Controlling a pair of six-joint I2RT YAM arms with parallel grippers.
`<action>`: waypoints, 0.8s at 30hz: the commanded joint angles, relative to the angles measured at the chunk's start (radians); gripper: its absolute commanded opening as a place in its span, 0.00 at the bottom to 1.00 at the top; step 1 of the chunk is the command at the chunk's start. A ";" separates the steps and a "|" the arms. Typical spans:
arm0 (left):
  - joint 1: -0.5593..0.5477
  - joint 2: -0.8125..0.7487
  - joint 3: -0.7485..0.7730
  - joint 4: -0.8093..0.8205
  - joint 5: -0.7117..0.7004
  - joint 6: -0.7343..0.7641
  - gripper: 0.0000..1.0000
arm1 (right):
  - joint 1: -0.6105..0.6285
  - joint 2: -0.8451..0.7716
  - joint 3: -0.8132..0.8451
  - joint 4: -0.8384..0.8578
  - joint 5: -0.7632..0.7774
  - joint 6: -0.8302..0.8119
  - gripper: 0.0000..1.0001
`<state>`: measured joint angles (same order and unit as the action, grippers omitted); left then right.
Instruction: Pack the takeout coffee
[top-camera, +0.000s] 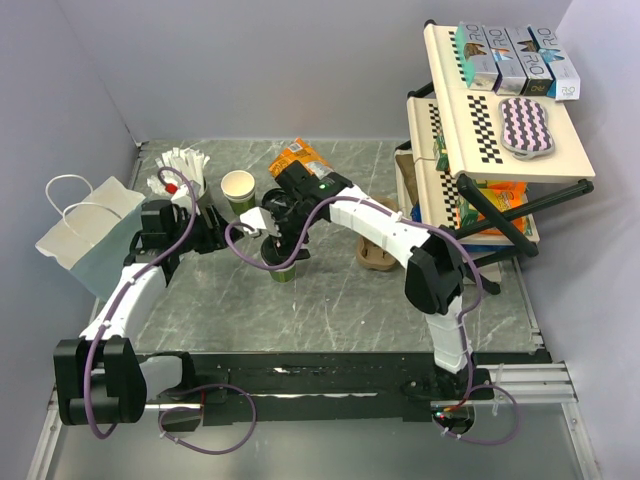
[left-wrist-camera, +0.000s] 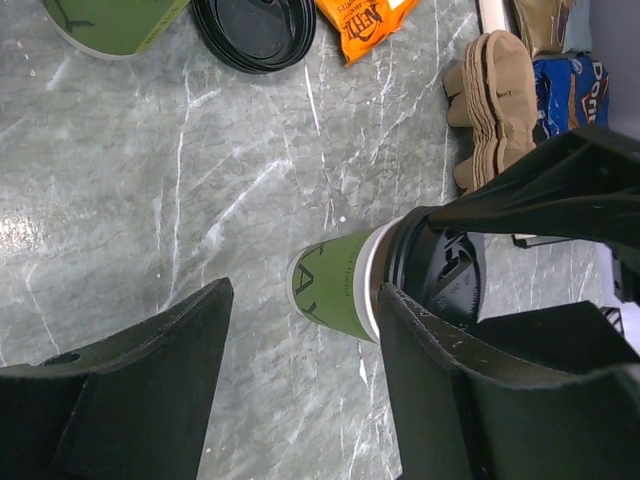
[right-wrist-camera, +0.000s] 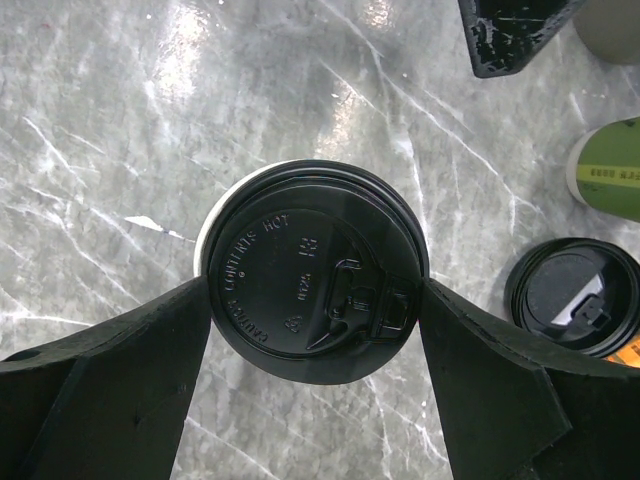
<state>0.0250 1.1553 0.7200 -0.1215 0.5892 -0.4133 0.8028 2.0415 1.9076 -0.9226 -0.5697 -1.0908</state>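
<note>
From above, the right pincer (top-camera: 274, 254) hides the takeout coffee (top-camera: 284, 272) — all but its green base.

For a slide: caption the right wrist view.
Top-down: the right gripper clasps the takeout coffee; a spare black lid lies beside.

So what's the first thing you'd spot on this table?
Probably the small white-and-green paper cup with a round black plastic lid standing in the middle, with the right gripper closed around that lid. Next, the white paper bag with looped handles at the far left and the cream shelf rack of boxes at the far right.
</note>
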 joint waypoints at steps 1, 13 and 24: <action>0.009 -0.017 0.012 0.028 0.009 -0.015 0.66 | 0.013 0.023 0.064 -0.030 -0.001 -0.024 0.88; 0.012 -0.017 -0.004 0.043 0.017 -0.019 0.66 | 0.016 0.036 0.107 -0.091 -0.009 -0.027 0.88; 0.013 -0.011 -0.008 0.052 0.021 -0.027 0.66 | 0.016 0.049 0.134 -0.137 -0.039 -0.020 0.88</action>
<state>0.0326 1.1553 0.7143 -0.1112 0.5900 -0.4179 0.8112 2.0727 2.0018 -1.0260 -0.5892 -1.1011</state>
